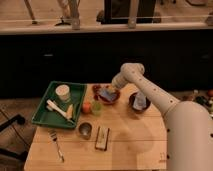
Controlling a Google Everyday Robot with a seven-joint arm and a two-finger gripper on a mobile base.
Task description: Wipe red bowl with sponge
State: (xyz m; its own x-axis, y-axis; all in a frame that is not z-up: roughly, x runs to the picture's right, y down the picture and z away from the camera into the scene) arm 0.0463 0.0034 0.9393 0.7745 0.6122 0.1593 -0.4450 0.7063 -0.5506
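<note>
The red bowl [108, 96] sits at the back middle of the wooden table [130, 145]. The pale blue sponge [105, 94] lies inside it. My gripper [113, 88] is right over the bowl's right rim, down at the sponge, and my white arm [150, 95] reaches in from the right. The gripper end hides part of the bowl's far right rim.
A dark bowl [138, 105] holding a whiter bluish piece [141, 100] stands to the right, under my arm. A green tray [50, 107] with a cup is at left. An orange item [87, 106], a green cup [96, 107], a metal cup [85, 130], a brown-and-white block [102, 137] and a fork [56, 143] lie in front.
</note>
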